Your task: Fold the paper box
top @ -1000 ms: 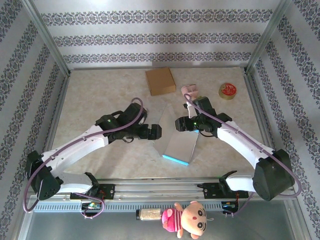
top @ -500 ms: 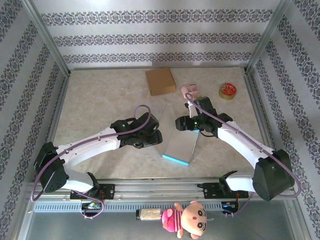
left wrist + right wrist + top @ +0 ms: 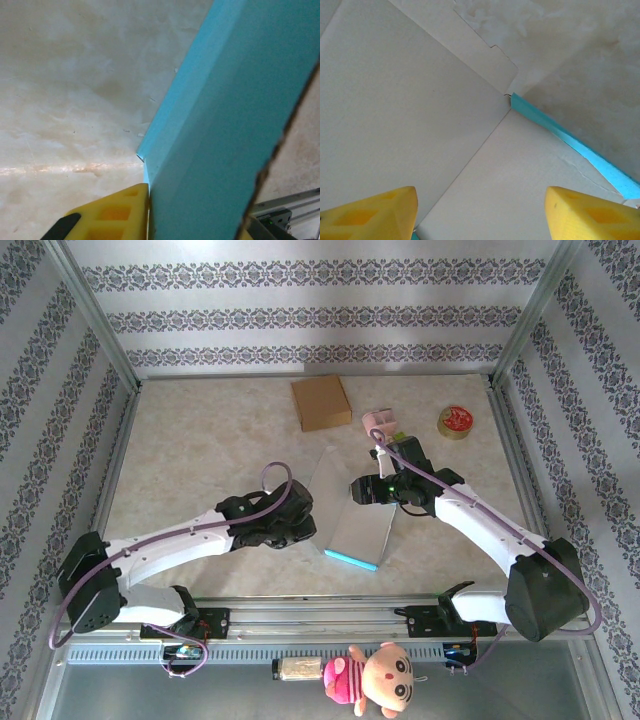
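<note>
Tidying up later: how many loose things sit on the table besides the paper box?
3: brown box far middle, small pink item right of it, red round tin far right. Others may be hidden.

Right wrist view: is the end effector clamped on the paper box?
No, the right end effector has its yellow fingers wide apart, and the paper box lies beyond them, not pinched between them.

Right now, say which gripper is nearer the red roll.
Right. Right gripper: over the sheet, near-left of the red roll. Left gripper: gripping the sheet's left edge, farther off.
</note>
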